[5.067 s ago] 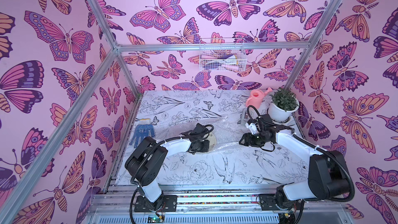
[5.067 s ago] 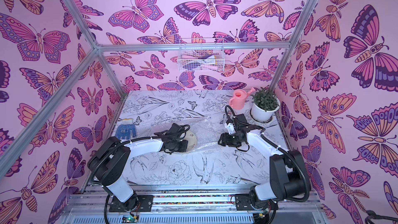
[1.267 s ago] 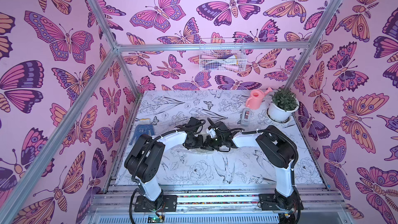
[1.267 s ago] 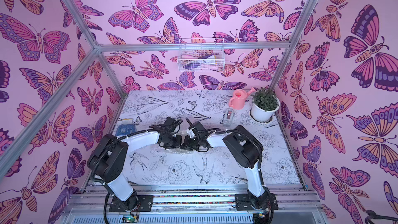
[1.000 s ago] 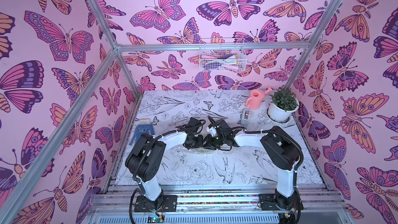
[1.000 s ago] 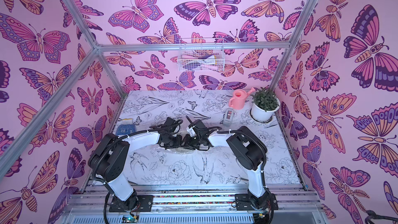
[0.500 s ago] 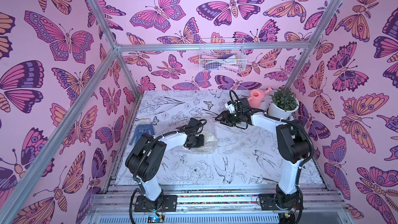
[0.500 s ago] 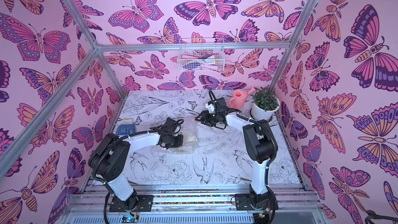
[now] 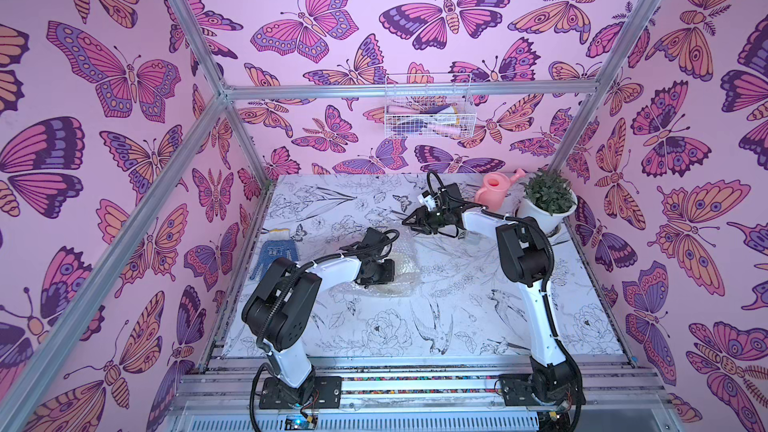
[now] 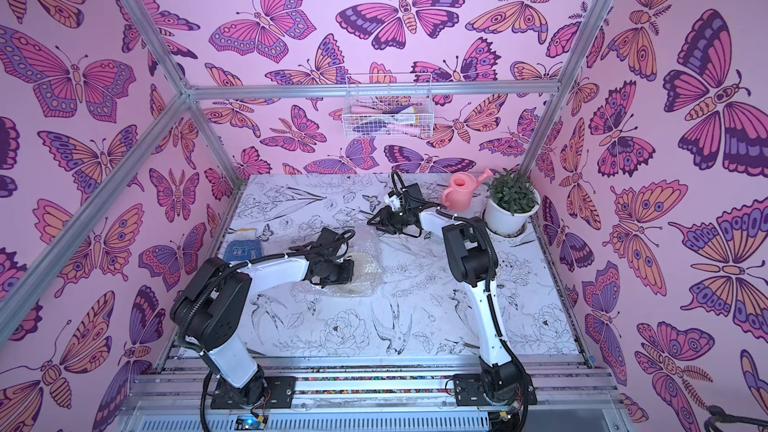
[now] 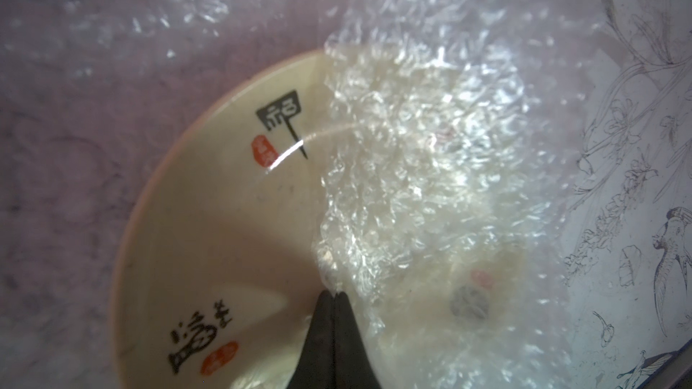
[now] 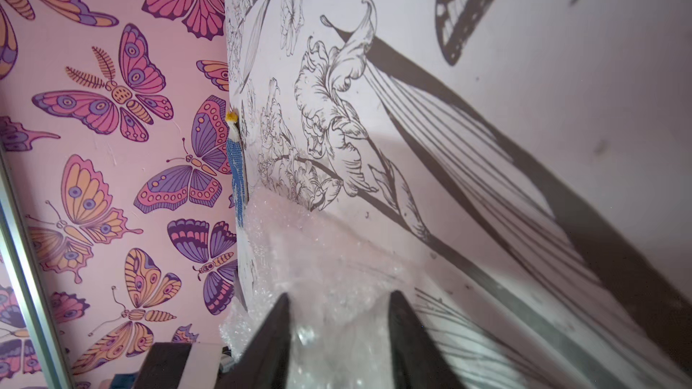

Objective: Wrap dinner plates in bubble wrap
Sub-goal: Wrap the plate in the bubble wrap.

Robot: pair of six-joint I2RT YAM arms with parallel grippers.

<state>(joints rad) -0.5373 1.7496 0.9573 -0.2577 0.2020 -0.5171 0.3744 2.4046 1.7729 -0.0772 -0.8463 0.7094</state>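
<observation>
The cream-yellow dinner plate point(image 11: 224, 218), printed with dark characters and red seals, lies on the bubble wrap point(image 11: 430, 166). A flap of the wrap is folded over about half of it. In both top views the plate shows as a pale patch point(image 9: 402, 268) under crinkly bubble wrap point(image 10: 368, 270). My left gripper point(image 11: 334, 295) is shut, its tips resting at the flap's edge on the plate point(image 9: 384, 276). My right gripper point(image 12: 339, 301) is open, low over the table just behind the bundle point(image 9: 407, 222). The wrap's far edge point(image 12: 318, 248) shows between its fingers.
A pink watering can point(image 9: 496, 191) and a white plant pot point(image 9: 544, 211) stand at the back right. A blue glove point(image 9: 274, 251) lies by the left wall. A wire basket point(image 9: 428, 112) hangs on the back wall. The floral table point(image 9: 415, 326) stretches to the front.
A second ago my right gripper was at the plate beside the left one. It has let go of the wrap, swung away toward the back, and narrowed a little. The left has stayed put.
</observation>
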